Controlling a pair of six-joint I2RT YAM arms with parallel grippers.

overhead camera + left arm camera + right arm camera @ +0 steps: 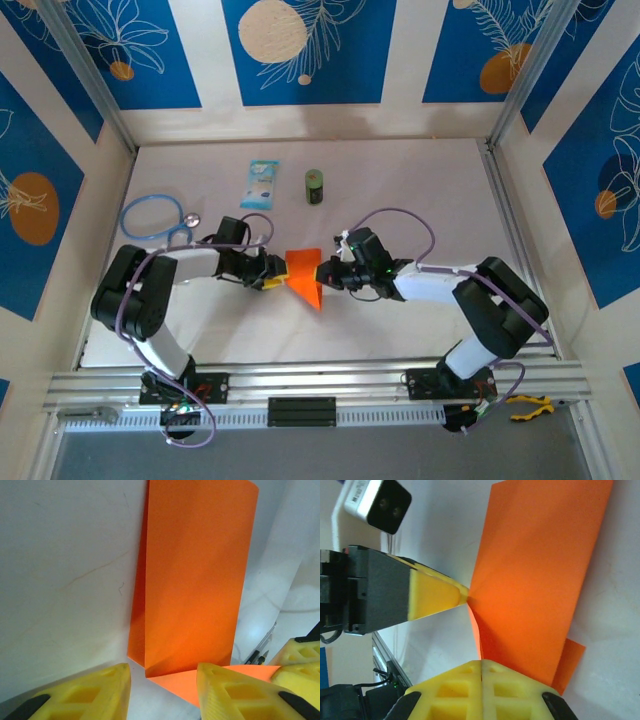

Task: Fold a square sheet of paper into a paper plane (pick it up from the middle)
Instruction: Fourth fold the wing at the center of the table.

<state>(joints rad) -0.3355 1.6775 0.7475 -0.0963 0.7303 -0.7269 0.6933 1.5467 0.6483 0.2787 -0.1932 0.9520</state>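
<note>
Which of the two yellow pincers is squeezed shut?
The right pincer: its fingers meet, pinching the folded orange paper. The left pincer shows a gap.

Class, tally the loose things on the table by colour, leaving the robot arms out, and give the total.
Orange: 1, the folded paper
Blue: 2, the packet and the stethoscope
Green: 1, the small can
Total: 4

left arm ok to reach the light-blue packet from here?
Probably yes. The light-blue packet lies flat on bare table just beyond the left gripper, nothing between them, and its jaws stand open. The right gripper holds the orange paper.
</note>
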